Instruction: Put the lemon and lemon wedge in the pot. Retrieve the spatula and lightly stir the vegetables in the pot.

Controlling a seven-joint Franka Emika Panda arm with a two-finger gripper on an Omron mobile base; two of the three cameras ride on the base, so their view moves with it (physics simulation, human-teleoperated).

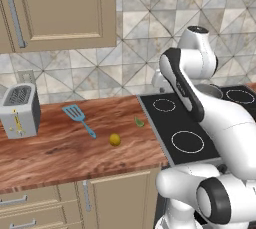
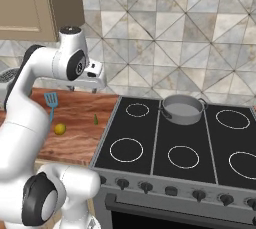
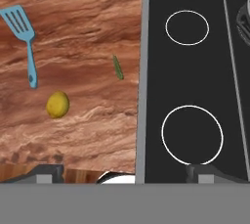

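Your claw (image 3: 125,173) is hanging spread wide and empty above the seam of bench (image 3: 73,120) and stove (image 3: 190,81). Lemon (image 3: 58,104) is lying below, left of it; wedge (image 3: 117,67) just beyond, spatula (image 3: 23,37) farther left. Pot (image 2: 182,109) is sitting on a back burner, well right of it.

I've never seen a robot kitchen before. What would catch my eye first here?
Probably the big white robot arm bending over the wooden counter, its open gripper hanging above. Below it lie a yellow lemon, a tiny green lemon wedge and a light blue spatula. A grey pot sits empty on the black stove's back row.
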